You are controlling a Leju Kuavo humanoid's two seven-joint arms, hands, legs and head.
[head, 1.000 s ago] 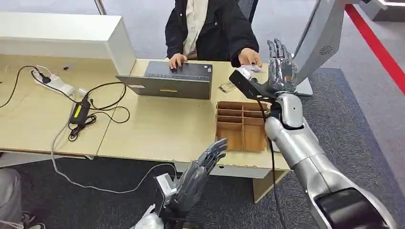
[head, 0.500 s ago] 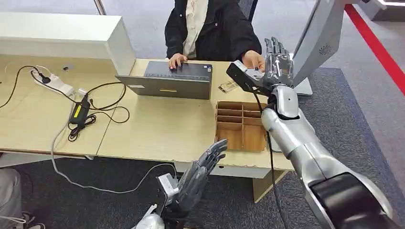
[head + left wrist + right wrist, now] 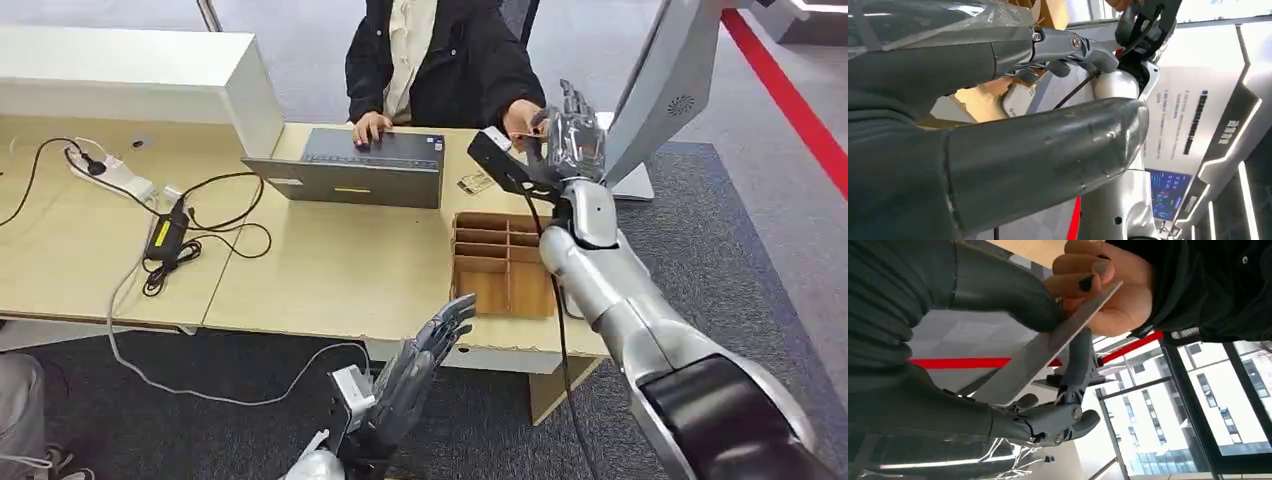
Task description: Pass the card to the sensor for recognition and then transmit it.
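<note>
Right wrist view: right hand (image 3: 998,365) and person's hand (image 3: 1103,290) both pinch the card (image 3: 1048,347).

The right hand (image 3: 570,140) has moved a little closer to the laptop (image 3: 350,168) and turned, so its fingers now point less straight up than one second ago. The person's hand (image 3: 522,117), which was already raised before, has stayed near the robot's fingers. In the right wrist view, the person's fingers (image 3: 1083,275) now pinch one end of the card (image 3: 1048,342), while the robot's thumb (image 3: 1013,290) presses on it.
</note>
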